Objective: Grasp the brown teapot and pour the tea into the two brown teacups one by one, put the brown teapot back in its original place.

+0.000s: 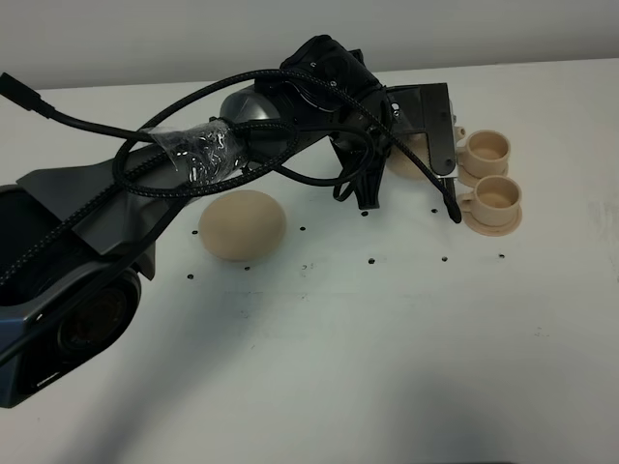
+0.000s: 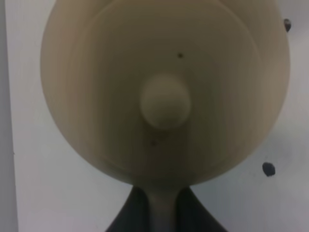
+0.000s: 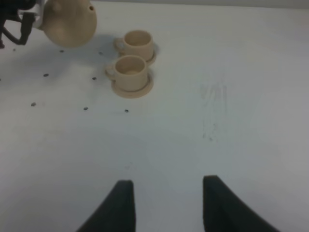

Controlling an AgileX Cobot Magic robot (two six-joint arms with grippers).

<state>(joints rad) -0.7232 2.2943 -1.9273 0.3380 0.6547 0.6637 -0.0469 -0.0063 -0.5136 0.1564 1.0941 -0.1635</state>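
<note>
R claw point(image 3: 166, 203) is nearest in its own wrist view. Two dark fingers are spread apart w/ nothing btwn them, just bare white counter point(image 3: 231, 125) underneath. It doesn't show in the high view.

In the high view the L arm point(image 1: 87, 251) comes in from the near left corner & reaches past the middle, w/ cables looped over it. Just beyond the forearm lies the wide saucer point(image 1: 242, 224), bare, w/ small dark dots on the counter around it.

Further out & to the right is the near teacup point(image 1: 495, 196), upright on its small saucer point(image 1: 493, 222). The far teacup point(image 1: 488, 147) is just behind it, also upright on a saucer. Both cup handles point left in that view.

L claw point(image 2: 164, 215) is pressed together on the loop handle point(image 2: 163, 203) of the brown teapot point(image 2: 222, 96), pinching it (the wrist view is filled by lid & knob point(image 2: 165, 101), w/ the handle squeezed btwn dark fingers). Teapot is up off the counter, just left of the teacups & well apart from the wide saucer. It's mostly hidden behind the wrist in the high view. It looks tipped, not upright. Can't tell where the spout points or whether any tea is coming out.
</note>
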